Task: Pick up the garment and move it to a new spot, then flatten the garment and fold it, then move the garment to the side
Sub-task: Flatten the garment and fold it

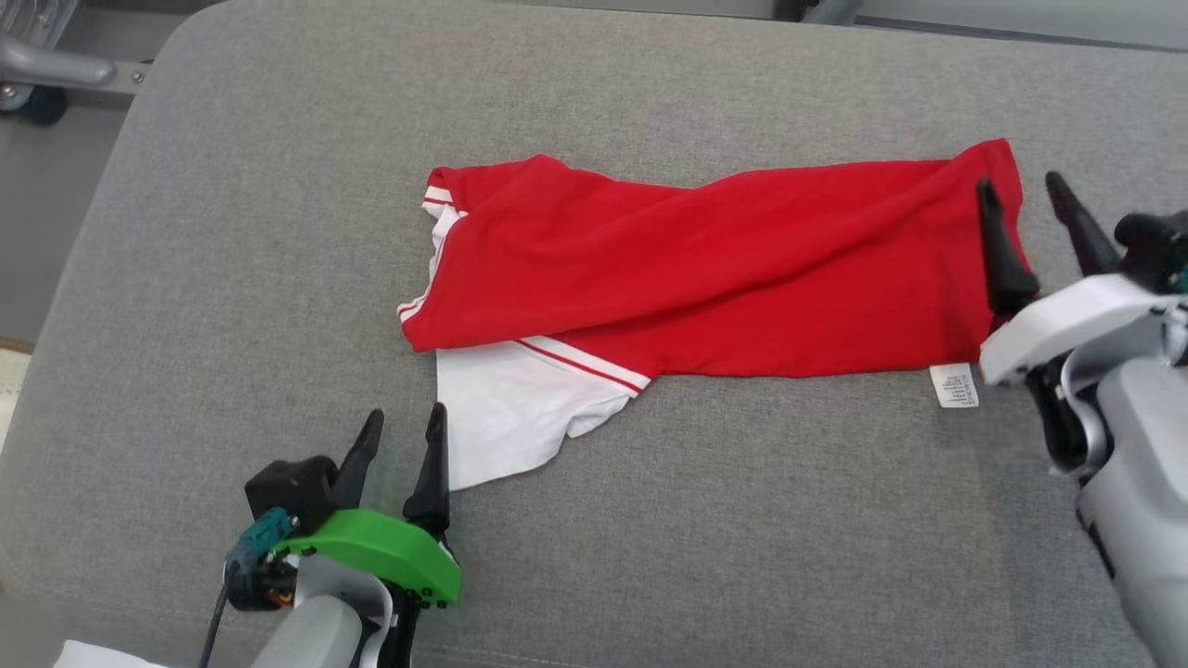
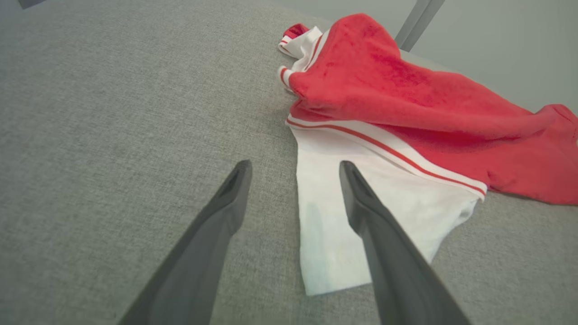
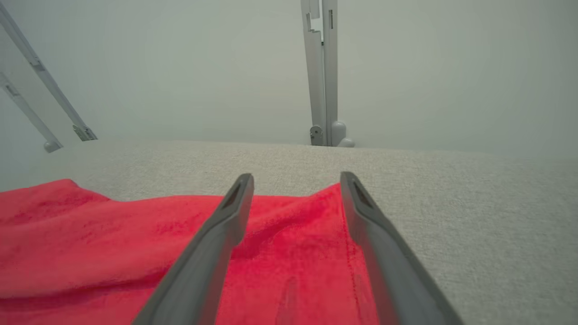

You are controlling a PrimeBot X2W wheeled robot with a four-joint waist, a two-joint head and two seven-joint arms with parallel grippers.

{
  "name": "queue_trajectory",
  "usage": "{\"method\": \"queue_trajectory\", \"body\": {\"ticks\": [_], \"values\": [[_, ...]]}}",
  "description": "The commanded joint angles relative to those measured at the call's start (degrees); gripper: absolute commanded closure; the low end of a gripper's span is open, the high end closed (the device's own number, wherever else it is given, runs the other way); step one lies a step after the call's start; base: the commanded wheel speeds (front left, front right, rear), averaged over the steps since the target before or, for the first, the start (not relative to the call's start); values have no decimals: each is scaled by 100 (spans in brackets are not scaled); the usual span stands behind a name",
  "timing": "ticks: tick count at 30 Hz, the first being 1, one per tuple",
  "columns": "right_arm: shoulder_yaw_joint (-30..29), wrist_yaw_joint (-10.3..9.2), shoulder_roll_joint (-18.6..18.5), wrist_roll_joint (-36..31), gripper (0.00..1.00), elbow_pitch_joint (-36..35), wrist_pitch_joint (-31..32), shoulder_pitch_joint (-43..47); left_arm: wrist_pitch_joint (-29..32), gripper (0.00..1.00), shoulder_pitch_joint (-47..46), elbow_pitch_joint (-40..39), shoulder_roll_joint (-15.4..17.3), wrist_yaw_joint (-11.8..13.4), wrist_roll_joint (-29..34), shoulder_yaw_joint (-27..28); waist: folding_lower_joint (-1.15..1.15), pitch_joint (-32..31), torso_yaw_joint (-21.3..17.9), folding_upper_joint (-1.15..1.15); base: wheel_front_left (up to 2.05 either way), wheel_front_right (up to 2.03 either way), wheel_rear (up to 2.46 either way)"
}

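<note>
Grey padded table (image 1: 278, 232), red garment (image 1: 724, 269), white care label (image 1: 954, 385), print unreadable

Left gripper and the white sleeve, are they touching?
Cannot tell. In the left wrist view one finger of the left gripper overlaps the white sleeve, but resting or hovering is unclear.

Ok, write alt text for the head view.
A red shirt with a white sleeve lies rumpled across a grey pad. The open left tool sits by the sleeve; the open right tool is at the shirt's right end.
</note>
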Motion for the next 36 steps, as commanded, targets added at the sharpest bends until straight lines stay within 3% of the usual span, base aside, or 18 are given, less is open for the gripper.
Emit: {"method": "queue_trajectory", "body": {"ticks": [1,9,12,20,35,36], "values": [[-96,-1,124,-40,0,-256,-4,344,-15,0,122,32,-28,59,-64,22,0,-231,-193,0,0,0,0],[-714,-2,562,-410,0,-1948,-4,2373,-12,0,558,243,-185,315,-83,-32,0,-653,-395,0,0,0,0],[-936,-1,816,-514,0,-2383,-4,2898,-12,0,656,341,-235,288,-151,-33,0,-727,-466,0,0,0,0],[-1009,-1,1319,-598,0,-2637,-4,3446,-15,0,686,784,-325,264,-127,135,0,-858,-681,0,0,0,0],[-960,-1,1365,-789,0,-2636,-4,3397,12,0,355,1670,-580,147,-175,361,0,-818,-845,0,0,0,0],[-965,-1,1358,-805,0,-2642,-4,3394,17,11,334,1730,-599,109,-200,348,0,-815,-841,0,0,0,0]]}}
